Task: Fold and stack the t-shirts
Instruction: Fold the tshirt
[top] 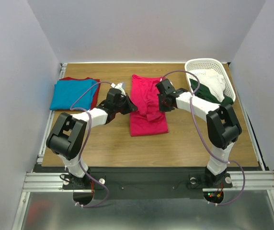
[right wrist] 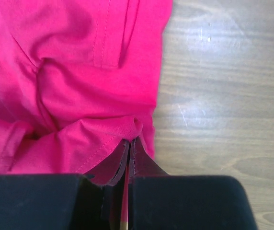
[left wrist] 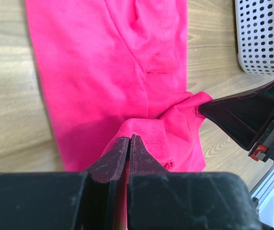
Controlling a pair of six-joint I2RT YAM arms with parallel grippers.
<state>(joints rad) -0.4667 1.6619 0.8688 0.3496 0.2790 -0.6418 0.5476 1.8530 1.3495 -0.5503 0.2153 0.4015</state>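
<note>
A crimson-pink t-shirt lies partly folded mid-table, and fills the left wrist view and the right wrist view. My left gripper is shut on its left edge, pinching a raised fold. My right gripper is shut on its right edge, cloth bunched at the tips. A turquoise-blue t-shirt lies folded at far left on top of a dark red one.
A white lattice basket at far right holds white and dark green cloth. It shows at the top right of the left wrist view. Bare wooden table lies near the arms.
</note>
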